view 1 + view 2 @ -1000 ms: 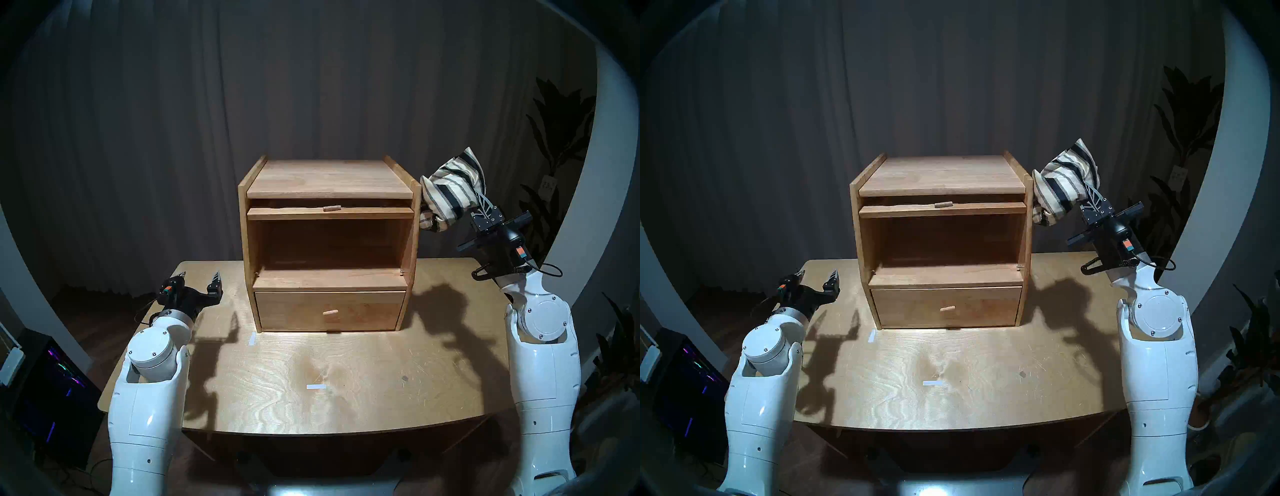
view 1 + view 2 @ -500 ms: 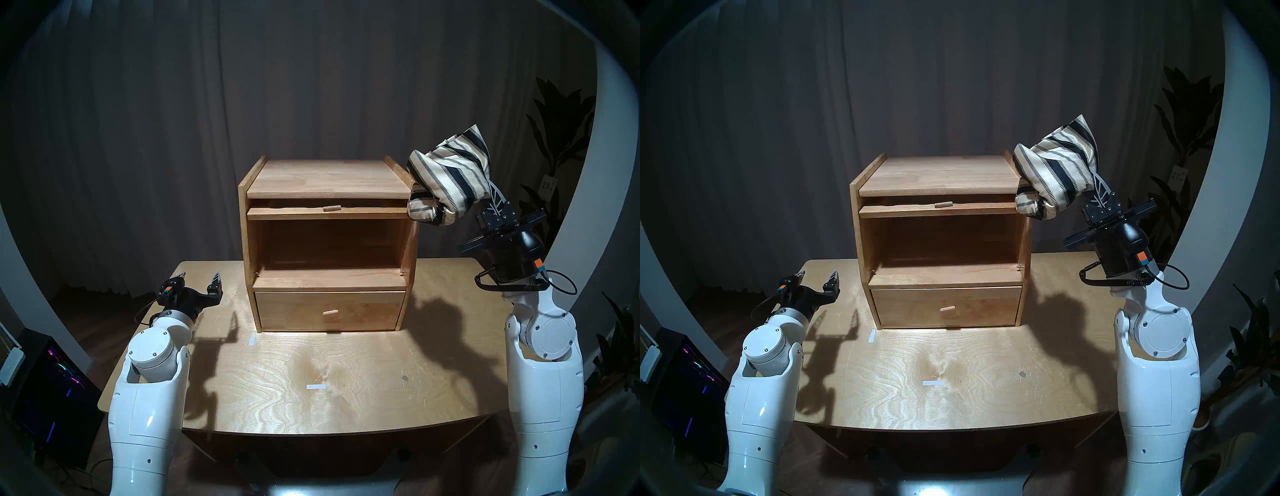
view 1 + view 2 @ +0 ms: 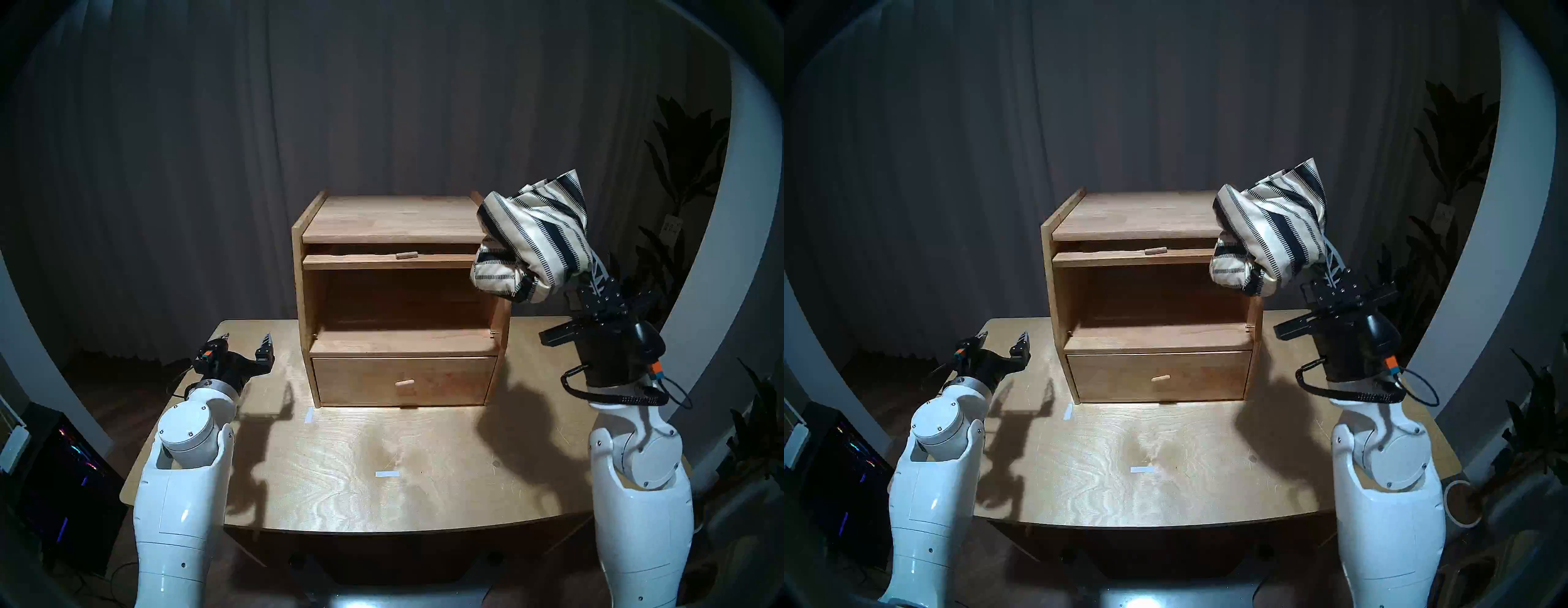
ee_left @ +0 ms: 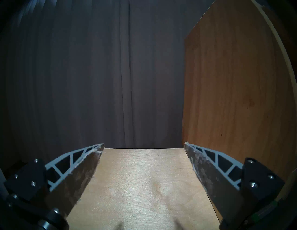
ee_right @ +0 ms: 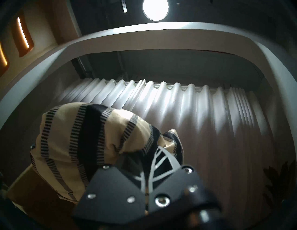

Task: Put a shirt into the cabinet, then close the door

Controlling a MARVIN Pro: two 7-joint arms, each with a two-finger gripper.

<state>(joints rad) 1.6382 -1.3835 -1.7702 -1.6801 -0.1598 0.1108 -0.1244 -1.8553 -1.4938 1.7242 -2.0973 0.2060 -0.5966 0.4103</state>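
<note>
My right gripper [image 3: 593, 265] is shut on the cream, navy-striped shirt [image 3: 534, 237] and holds it in the air in front of the cabinet's [image 3: 399, 218] upper right corner. The fingertips are buried in the fabric, as the right wrist view shows for the shirt [image 5: 83, 141] and gripper [image 5: 159, 155]. The large compartment is open and empty. The door [image 3: 394, 262] is lifted flat under the top, with only its front edge and peg handle [image 3: 406, 255] showing. My left gripper [image 3: 246, 339] is open and empty, low over the table to the left of the cabinet [image 4: 233, 88].
The drawer [image 3: 403, 382] with its peg knob is shut below the compartment. The cabinet stands at the back of a wooden table [image 3: 382, 479] with two white tape marks. A dark curtain hangs behind, plants stand at the right, and a computer case sits on the floor at the left.
My right arm has carried the shirt up, then left and down, from beside the cabinet's right wall to in front of its upper right corner. The left arm has not moved.
</note>
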